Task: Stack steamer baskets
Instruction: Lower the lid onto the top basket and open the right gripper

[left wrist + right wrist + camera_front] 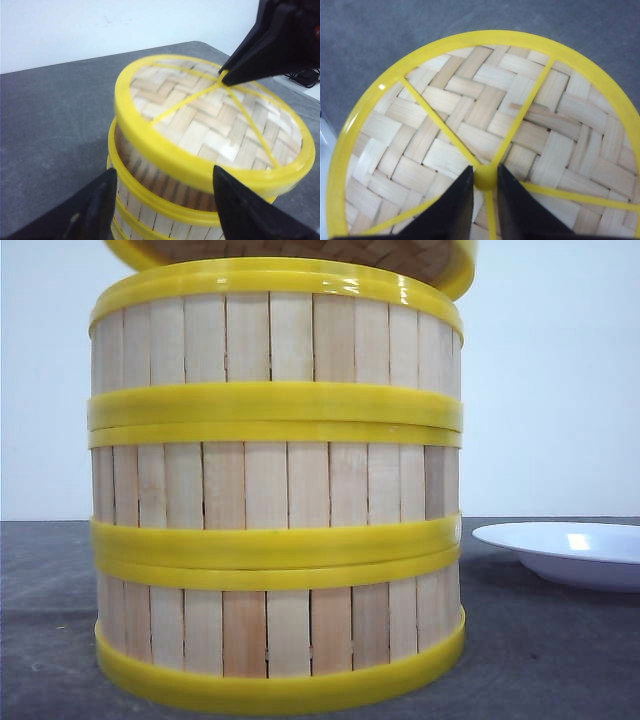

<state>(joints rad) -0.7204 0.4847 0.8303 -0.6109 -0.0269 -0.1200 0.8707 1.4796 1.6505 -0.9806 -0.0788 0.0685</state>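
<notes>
Pale wooden-slat steamer baskets (275, 490) with yellow rims; herringbone-woven lid (485, 135); white plate (565, 552).

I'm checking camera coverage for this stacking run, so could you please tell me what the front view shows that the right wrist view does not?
Only the front view shows the three stacked steamer baskets side-on, rims meeting, and a white plate on the table to the right.

Only the right wrist view shows the right claw closed on the lid's yellow centre knob, with the woven top and radiating ribs.

Both show the woven lid, seen tilted above the top basket in the front view, and the dark table.
</notes>
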